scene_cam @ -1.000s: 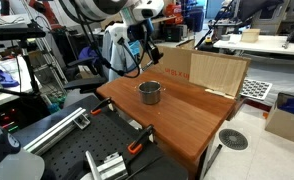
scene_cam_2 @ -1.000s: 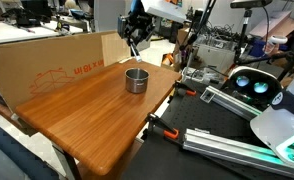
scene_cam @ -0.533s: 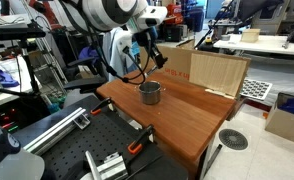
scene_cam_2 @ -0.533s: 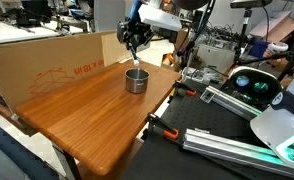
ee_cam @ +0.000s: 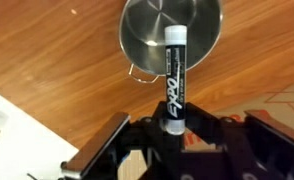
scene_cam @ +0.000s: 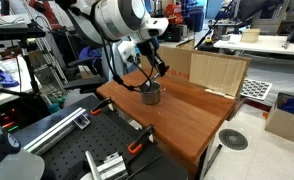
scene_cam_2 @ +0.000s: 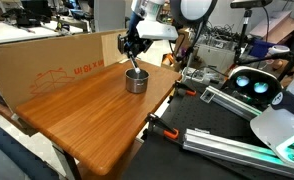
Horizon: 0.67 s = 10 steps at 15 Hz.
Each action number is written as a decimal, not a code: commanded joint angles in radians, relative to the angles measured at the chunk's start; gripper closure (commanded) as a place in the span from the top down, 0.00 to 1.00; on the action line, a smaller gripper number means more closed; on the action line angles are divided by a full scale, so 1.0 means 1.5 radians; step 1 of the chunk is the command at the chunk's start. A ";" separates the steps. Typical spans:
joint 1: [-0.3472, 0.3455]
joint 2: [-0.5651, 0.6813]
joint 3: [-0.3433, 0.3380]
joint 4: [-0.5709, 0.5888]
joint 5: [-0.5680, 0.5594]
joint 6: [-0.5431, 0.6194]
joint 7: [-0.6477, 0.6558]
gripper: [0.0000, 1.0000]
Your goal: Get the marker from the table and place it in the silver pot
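Your marker (ee_cam: 174,75) runs up the middle of the wrist view, its upper end over the silver pot (ee_cam: 142,35) at top centre. Your fingers (ee_cam: 155,133) are clamped on its lower end. The pot sits on the reddish-brown counter (ee_cam: 47,60).

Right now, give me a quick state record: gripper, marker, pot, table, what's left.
gripper: shut on marker, hovering above pot
marker: black, gripped at one end, free end over the pot opening in wrist view
pot: silver, upright on table, inside looks empty
table: reddish-brown wood, pot stands near its far end in an exterior view
cardboard: upright along the table's edge
left to do: marker not yet released into pot
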 commanded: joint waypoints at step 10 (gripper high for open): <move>0.068 0.081 -0.020 0.038 -0.034 -0.003 0.062 0.57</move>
